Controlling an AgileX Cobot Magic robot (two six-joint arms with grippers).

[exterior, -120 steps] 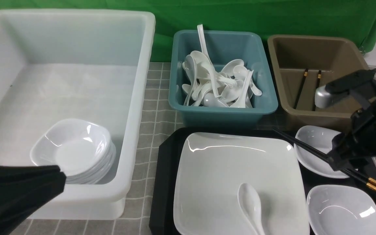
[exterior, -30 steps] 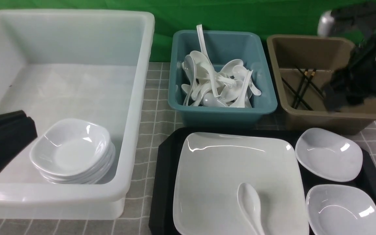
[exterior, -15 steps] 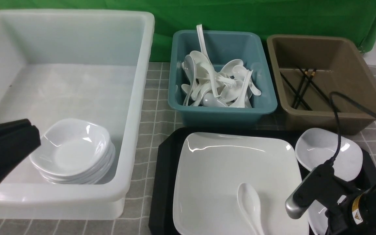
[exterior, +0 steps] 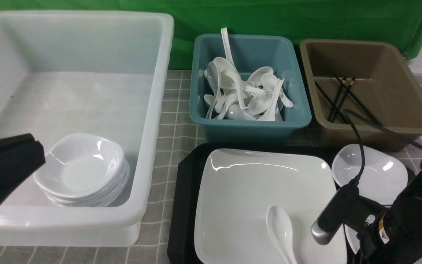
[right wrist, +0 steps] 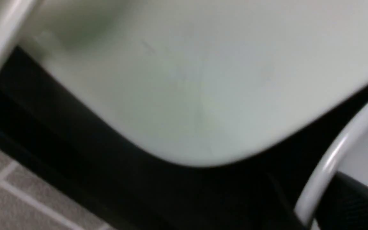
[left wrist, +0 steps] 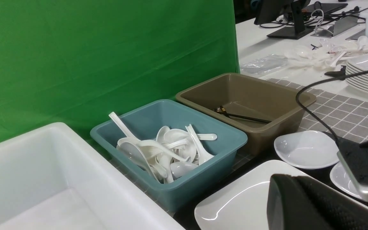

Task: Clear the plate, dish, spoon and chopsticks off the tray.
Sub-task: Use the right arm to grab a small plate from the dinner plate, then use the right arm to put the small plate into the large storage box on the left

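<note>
The black tray (exterior: 185, 190) holds the large square plate (exterior: 262, 194), and the spoon (exterior: 280, 229) lies on the plate's near part. Two small dishes sit on the tray's right side. The far dish (exterior: 372, 172) is in plain view. My right arm (exterior: 398, 227) covers most of the near dish (left wrist: 343, 179). In the right wrist view that dish's rim (right wrist: 327, 172) runs through my right gripper (right wrist: 315, 204), with one finger (right wrist: 356, 204) inside the dish. The blur hides how tight the jaws are. Black chopsticks (exterior: 337, 99) lie in the brown bin (exterior: 416, 110). My left gripper (exterior: 39, 150) hangs shut and empty.
A big white bin (exterior: 152, 110) at the left holds a stack of small dishes (exterior: 82, 172). A teal bin (exterior: 299, 117) behind the tray is full of white spoons. A black cable (exterior: 359, 146) from my right arm arcs over the far dish.
My right arm has swung from above the brown bin down to the tray's near right corner, over the near dish. The chopsticks, on the tray earlier, now lie in the brown bin.
</note>
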